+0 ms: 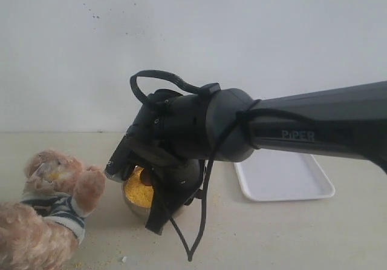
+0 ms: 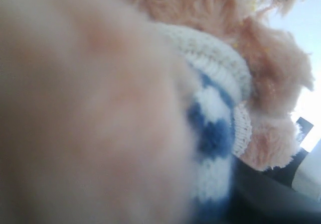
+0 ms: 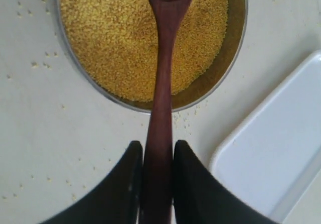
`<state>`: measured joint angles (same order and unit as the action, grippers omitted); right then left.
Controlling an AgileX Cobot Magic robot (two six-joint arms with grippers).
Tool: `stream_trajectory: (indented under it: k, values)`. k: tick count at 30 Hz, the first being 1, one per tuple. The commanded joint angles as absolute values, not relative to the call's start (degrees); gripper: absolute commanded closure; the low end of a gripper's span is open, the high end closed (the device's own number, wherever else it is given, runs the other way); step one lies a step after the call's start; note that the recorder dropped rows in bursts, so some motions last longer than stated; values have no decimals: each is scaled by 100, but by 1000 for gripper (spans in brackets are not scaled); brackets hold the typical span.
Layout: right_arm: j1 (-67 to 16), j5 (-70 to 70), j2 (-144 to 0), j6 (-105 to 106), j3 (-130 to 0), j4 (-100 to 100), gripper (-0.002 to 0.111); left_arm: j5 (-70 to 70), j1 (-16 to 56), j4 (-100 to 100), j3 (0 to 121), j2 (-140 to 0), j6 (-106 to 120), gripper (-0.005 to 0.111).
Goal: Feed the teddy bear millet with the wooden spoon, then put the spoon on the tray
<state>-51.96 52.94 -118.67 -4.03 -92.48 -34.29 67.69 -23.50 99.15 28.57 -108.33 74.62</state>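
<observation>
My right gripper (image 3: 158,146) is shut on the thin handle of the dark reddish wooden spoon (image 3: 163,73). The spoon's oval bowl reaches over the yellow millet (image 3: 115,33) in the steel bowl (image 3: 220,78). In the exterior view this gripper (image 1: 148,188) hangs tilted over the millet (image 1: 138,185), hiding most of the bowl (image 1: 136,204). The teddy bear (image 1: 54,203) in its striped shirt lies at the lower left, with yellow grains on its muzzle. The left wrist view is filled with blurred bear fur (image 2: 271,53) and shirt (image 2: 215,133); one left finger shows at the lower right.
The white tray (image 1: 284,179) lies on the table right of the bowl, and its corner (image 3: 281,153) shows beside my right fingers. Loose millet grains are scattered on the table around the bowl. The right arm (image 1: 314,131) spans the view from the right.
</observation>
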Motion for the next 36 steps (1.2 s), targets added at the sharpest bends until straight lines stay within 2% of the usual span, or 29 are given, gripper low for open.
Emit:
stream_trajectory:
  k: [1,8,25,29,36]
  values:
    - [-5180,5337,-11852,-989,-9269,-3605,109,6996,-2328,9995,2873,-10829,7421,103]
    - [-5180,5506,-11852,317,-9269,-2696,109,6996,-2328,9995,2873,-10829,7421,103]
    - [-5160,5619,-11832,-609,-9269,-3053,109,6996,-2328,9995,2873,-10829,7445,103]
    - [-4971,5693,-11733,-574,-9269,-2855,109,6996,-2328,9995,2873,-10829,7445,103]
    - [-4315,5857,-11245,364,-9269,-1193,109,6996,-2328,9995,2873,-10829,7457,103]
